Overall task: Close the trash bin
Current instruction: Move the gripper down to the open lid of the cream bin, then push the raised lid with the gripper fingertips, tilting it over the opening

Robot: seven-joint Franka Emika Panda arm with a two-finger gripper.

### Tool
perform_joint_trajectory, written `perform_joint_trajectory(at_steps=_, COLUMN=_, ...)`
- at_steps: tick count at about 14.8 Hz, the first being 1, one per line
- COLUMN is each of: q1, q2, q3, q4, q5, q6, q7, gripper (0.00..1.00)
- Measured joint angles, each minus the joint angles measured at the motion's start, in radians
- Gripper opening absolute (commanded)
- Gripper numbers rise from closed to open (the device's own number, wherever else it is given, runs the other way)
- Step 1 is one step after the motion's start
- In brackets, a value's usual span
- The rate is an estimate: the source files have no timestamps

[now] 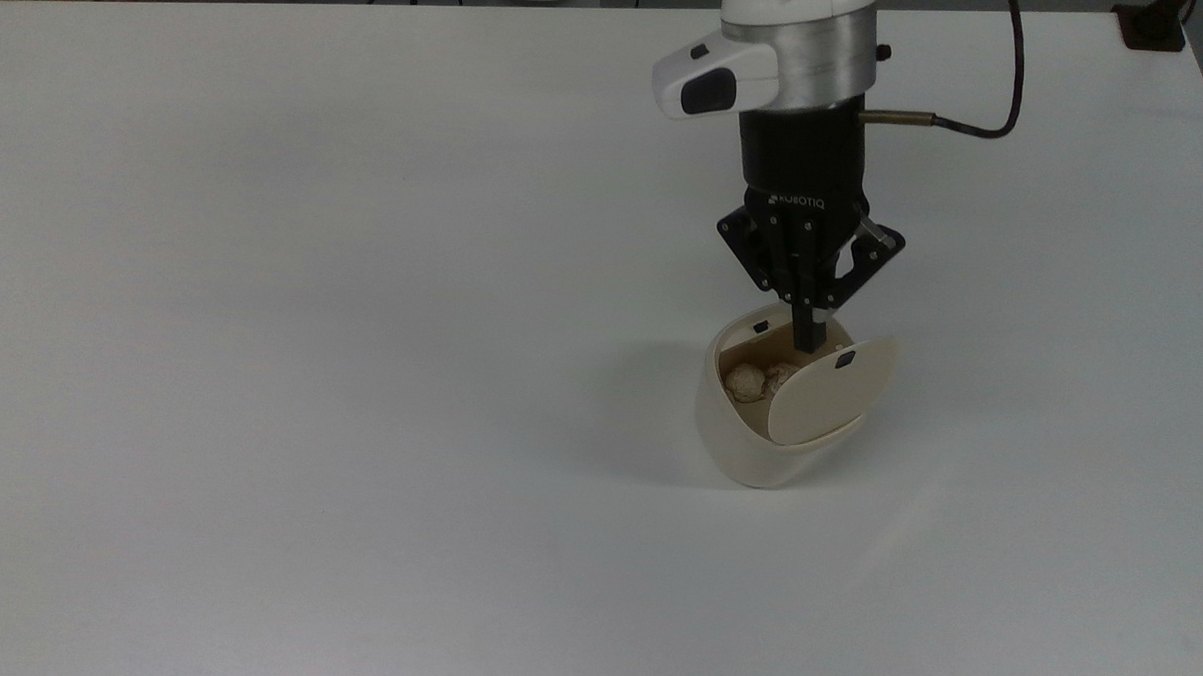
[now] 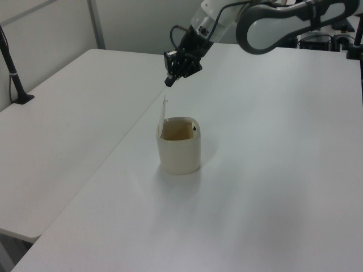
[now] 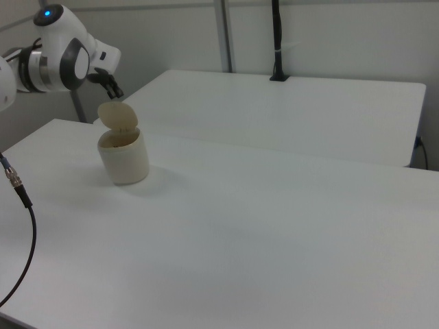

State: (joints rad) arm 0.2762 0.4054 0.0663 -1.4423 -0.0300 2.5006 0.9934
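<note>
The cream-white trash bin [image 1: 748, 438] stands on the white table [image 1: 360, 370], right of the middle in the top view. Its flat lid [image 1: 828, 394] is swung up and stands open on the top view's right side of the rim. Crumpled paper balls [image 1: 747, 381] lie inside. My gripper [image 1: 808, 342] hangs over the far part of the bin's opening, shut with nothing in it, its tips close to the lid's top edge. In the left view the gripper [image 2: 169, 83] is above the edge-on lid [image 2: 164, 111] and bin [image 2: 179, 152]. In the right view the gripper [image 3: 117, 92] sits just above the lid [image 3: 119, 115].
A second white table [image 2: 68, 113] adjoins on the left view's left, with a black clamped post [image 2: 14, 73]. Another black clamp [image 1: 1153, 27] sits at the top view's far right corner. A cable [image 3: 17, 185] hangs at the right view's left edge.
</note>
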Motion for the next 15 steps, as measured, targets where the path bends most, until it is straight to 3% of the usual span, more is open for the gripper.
perform_joint_trajectory(at_steps=5, q1=0.036, q2=0.028, q3=-0.019, q4=0.001, q5=0.0, q6=0.065, q7=0.076, gripper=0.0)
perform_joint_trajectory(at_steps=15, q1=0.055, q2=0.048, q3=-0.022, q4=0.002, q5=-0.028, q6=0.066, q7=0.086, gripper=0.0)
